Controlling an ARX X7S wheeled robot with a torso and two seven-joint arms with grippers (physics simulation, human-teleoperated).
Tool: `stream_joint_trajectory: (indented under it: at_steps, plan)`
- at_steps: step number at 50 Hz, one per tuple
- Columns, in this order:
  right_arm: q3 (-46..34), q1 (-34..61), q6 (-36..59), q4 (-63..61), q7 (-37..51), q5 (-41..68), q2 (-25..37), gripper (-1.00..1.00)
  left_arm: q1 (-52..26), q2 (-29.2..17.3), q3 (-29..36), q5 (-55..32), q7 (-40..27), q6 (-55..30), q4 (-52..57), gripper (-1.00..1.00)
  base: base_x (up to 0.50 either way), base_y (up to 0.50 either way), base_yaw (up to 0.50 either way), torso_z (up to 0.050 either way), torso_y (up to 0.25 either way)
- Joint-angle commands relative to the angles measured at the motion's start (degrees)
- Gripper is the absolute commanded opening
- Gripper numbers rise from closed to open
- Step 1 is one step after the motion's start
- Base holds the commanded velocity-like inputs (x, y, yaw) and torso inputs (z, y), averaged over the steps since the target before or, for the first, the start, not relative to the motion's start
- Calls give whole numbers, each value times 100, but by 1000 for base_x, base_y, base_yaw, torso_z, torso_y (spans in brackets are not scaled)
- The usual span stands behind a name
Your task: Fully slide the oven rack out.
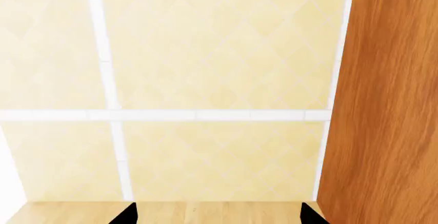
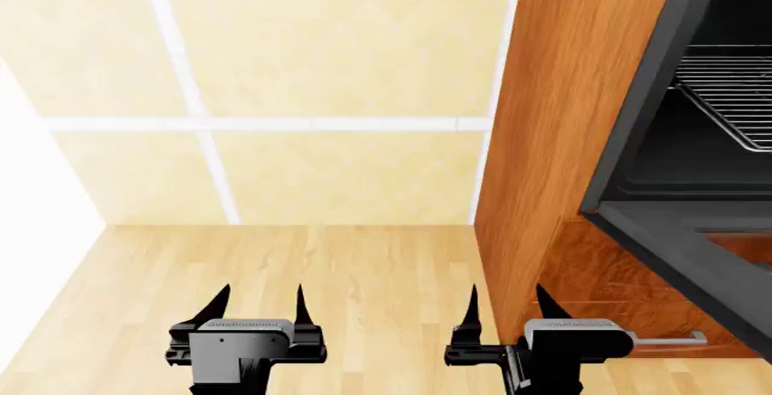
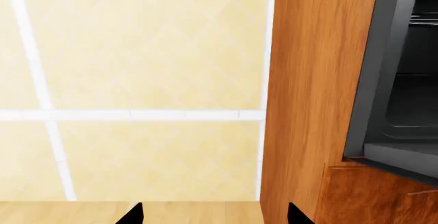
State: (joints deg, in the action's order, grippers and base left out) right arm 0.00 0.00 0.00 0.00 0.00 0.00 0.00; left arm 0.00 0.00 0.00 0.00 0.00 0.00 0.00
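Left wrist: only wall, floor and cabinet side; one left tool [image 1: 217, 215], tips spread, empty.

Head: two tools, right tool [image 2: 503, 309] likewise spread and empty. One rack [image 2: 729, 88] sits inside the oven at far right, well apart; reaching blind risks striking the cabinet [image 2: 567, 124].

Right wrist: the rack barely shows.

Oven rack [image 2: 729, 97] cut off at edge

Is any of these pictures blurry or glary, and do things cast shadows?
Head view: sharp throughout, even flat light, no glare; the oven rack rods stay crisp against the dark cavity, and the left gripper and right gripper cast no visible shadow on the wooden floor. Both wrist views: equally sharp, shadowless, pale tiled wall softly washed out.
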Motion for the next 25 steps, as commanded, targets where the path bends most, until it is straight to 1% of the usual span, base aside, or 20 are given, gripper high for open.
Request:
stream_joint_trajectory:
  at_steps: [1,4,10,16,18,25]
  plan:
    - [-129,-10,-18,-1,129,51,90,100,-5,-99,121,-66,-92,-11,1,100,0,0,0,0,0]
    - [-237,-59,-19,-32,273,15,160,100,38,-190,315,194,-281,142,-23,100,0,0,0,0,0]
    - [-333,-115,-49,-56,412,52,252,100,100,-278,395,107,-370,301,27,100,0,0,0,0,0]
    - [-452,-105,-65,-30,527,22,313,100,152,-330,347,-175,-391,209,167,100,0,0,0,0,0]
    - [-487,-99,-79,-16,562,5,335,100,175,-346,368,-182,-421,284,174,100,0,0,0,31,0]
    - [-565,-97,-97,-18,649,24,395,100,185,-397,412,-259,-501,336,180,100,0,0,0,50,0]
